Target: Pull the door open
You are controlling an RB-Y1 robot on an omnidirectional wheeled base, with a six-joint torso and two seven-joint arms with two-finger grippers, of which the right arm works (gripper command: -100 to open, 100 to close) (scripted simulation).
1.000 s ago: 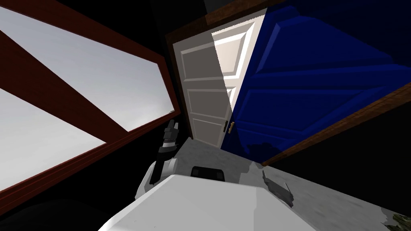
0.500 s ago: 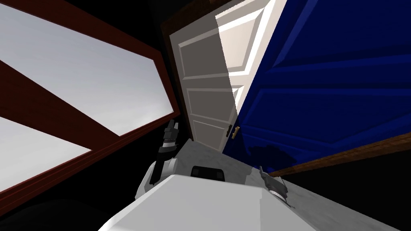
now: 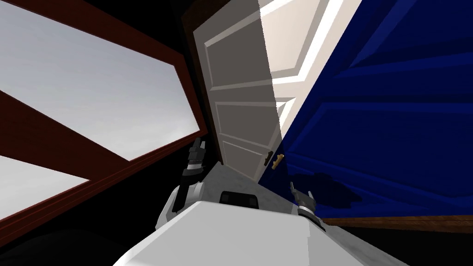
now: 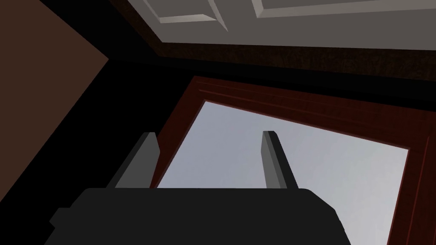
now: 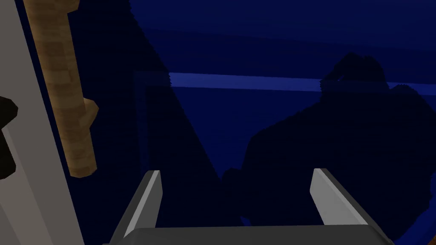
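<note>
A blue panelled door face [image 3: 379, 120] fills the right of the head view and meets a white panelled face [image 3: 240, 92] along an edge. A tan lever handle [image 3: 277, 161] sits on the blue face by that edge, with a small dark handle [image 3: 267, 158] on the white side. My right gripper [image 3: 301, 190] is open just below the tan handle. In the right wrist view the gripper [image 5: 236, 187] faces the blue panel [image 5: 276, 106], and the tan handle [image 5: 64, 85] lies beyond one finger, not between them. My left gripper [image 3: 197, 144] is raised by the window, open [image 4: 208, 149].
A large window with a dark red frame [image 3: 152, 41] spans the left side. Grey floor [image 3: 240, 180] runs between me and the door. A brown strip [image 3: 397, 223] edges the blue face low on the right, with a black area below it.
I have moved closer and turned, so the door looms larger. My right gripper has risen from beside my chest toward the tan handle. The left arm has kept still.
</note>
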